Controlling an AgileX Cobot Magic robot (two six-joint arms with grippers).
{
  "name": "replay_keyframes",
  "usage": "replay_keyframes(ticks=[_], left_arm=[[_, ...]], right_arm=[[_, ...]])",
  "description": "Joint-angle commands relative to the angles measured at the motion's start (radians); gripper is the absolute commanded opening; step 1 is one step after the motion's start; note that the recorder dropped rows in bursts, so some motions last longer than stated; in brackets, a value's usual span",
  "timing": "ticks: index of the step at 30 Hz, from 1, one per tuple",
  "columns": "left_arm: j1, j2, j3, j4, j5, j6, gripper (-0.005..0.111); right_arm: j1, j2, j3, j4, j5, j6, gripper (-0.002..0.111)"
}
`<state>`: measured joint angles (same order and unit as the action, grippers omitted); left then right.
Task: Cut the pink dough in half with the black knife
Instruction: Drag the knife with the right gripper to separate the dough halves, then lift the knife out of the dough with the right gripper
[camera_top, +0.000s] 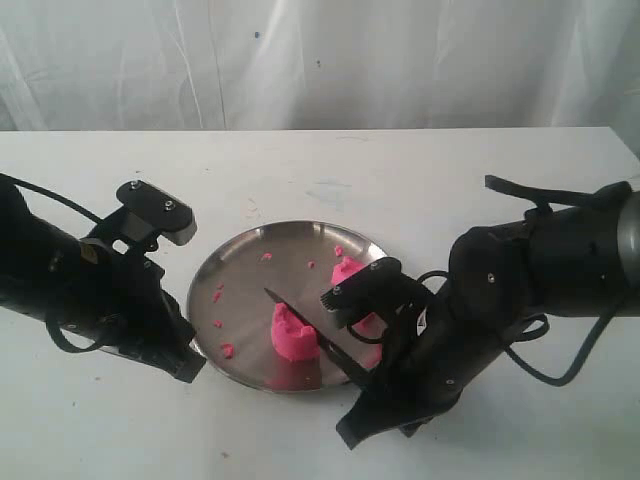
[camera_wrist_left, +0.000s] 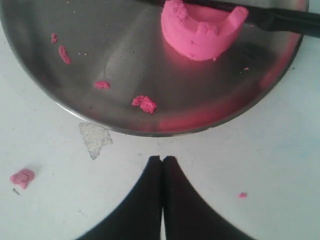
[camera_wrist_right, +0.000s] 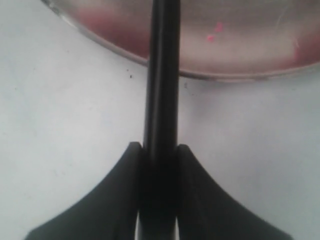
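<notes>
The pink dough lies in two chunks on the round steel plate (camera_top: 240, 265). One dented chunk (camera_top: 293, 337) (camera_wrist_left: 202, 32) sits near the front rim, and a smaller chunk (camera_top: 347, 270) lies farther back. Between them runs the black knife (camera_top: 305, 325) (camera_wrist_left: 280, 20) (camera_wrist_right: 161, 100), its blade against the far side of the near chunk and its tip toward the plate's middle. My right gripper (camera_top: 372, 382) (camera_wrist_right: 160, 147) is shut on the knife's handle just off the plate's front right rim. Off the front left rim, my left gripper (camera_top: 192, 366) (camera_wrist_left: 162, 159) is shut and holds nothing.
Small pink crumbs (camera_top: 222, 295) (camera_wrist_left: 144, 103) are scattered over the plate's left half. One crumb (camera_wrist_left: 22, 177) and a grey stain (camera_wrist_left: 94, 139) are on the white table by the left gripper. A white curtain hangs behind the table.
</notes>
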<state>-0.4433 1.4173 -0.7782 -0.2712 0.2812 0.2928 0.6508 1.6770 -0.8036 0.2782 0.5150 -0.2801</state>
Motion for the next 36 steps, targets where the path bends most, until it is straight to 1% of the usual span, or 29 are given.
replay_keyframes(ticks=[1, 9, 12, 14, 16, 17, 18, 19, 20, 21, 23, 24, 25, 26, 28, 31, 33, 36], left_arm=[[0.001, -0.009, 0.007, -0.017, 0.008, -0.004, 0.0], [0.001, -0.009, 0.007, -0.017, 0.008, -0.004, 0.0], [0.001, -0.009, 0.007, -0.017, 0.008, -0.004, 0.0], [0.001, -0.009, 0.007, -0.017, 0.004, -0.004, 0.0], [0.001, -0.009, 0.007, -0.017, 0.004, -0.004, 0.0], [0.001, -0.017, 0.007, -0.015, 0.019, -0.004, 0.0], [0.001, -0.025, 0.007, -0.012, 0.03, -0.004, 0.0], [0.001, -0.053, 0.006, 0.011, 0.037, -0.004, 0.0], [0.001, -0.085, -0.014, 0.055, 0.076, -0.004, 0.0], [0.001, -0.106, -0.032, 0.1, 0.1, -0.004, 0.0], [0.001, -0.149, -0.07, 0.209, 0.162, -0.004, 0.0], [0.001, -0.166, -0.073, 0.258, 0.167, -0.004, 0.0], [0.001, -0.171, -0.073, 0.271, 0.169, -0.004, 0.0], [0.001, -0.173, -0.073, 0.28, 0.181, -0.004, 0.0], [0.001, -0.173, -0.073, 0.288, 0.185, 0.002, 0.0], [0.001, -0.173, -0.073, 0.342, 0.144, 0.002, 0.0], [0.001, -0.173, -0.073, 0.38, 0.137, -0.002, 0.0], [0.001, -0.173, -0.073, 0.385, 0.139, -0.002, 0.0]], right_arm=[[0.011, -0.002, -0.004, 0.009, 0.006, -0.043, 0.0], [0.012, -0.002, -0.004, 0.005, -0.006, -0.031, 0.0], [0.012, -0.041, -0.036, -0.003, 0.022, -0.031, 0.0], [0.012, -0.084, -0.046, -0.047, 0.027, -0.031, 0.0], [0.012, -0.131, -0.046, -0.095, 0.027, -0.025, 0.0], [0.005, -0.154, -0.046, -0.146, 0.022, 0.014, 0.0], [0.005, -0.168, -0.046, -0.216, 0.02, 0.069, 0.0], [0.005, -0.183, -0.044, -0.344, 0.02, 0.181, 0.0], [0.005, -0.193, -0.044, -0.44, 0.04, 0.288, 0.0], [0.005, -0.197, -0.044, -0.461, 0.048, 0.314, 0.0], [0.005, -0.197, -0.044, -0.398, 0.059, 0.316, 0.0], [0.007, -0.197, -0.044, -0.31, 0.057, 0.301, 0.0], [0.007, -0.197, -0.044, -0.267, 0.057, 0.271, 0.0], [0.007, -0.197, -0.044, -0.179, 0.057, 0.179, 0.0], [0.007, -0.197, -0.044, -0.061, 0.052, 0.082, 0.0], [0.007, -0.197, -0.044, 0.238, 0.04, -0.008, 0.0], [0.007, -0.197, -0.044, 0.432, 0.013, -0.019, 0.0], [0.009, -0.197, -0.044, 0.717, -0.057, -0.046, 0.0]])
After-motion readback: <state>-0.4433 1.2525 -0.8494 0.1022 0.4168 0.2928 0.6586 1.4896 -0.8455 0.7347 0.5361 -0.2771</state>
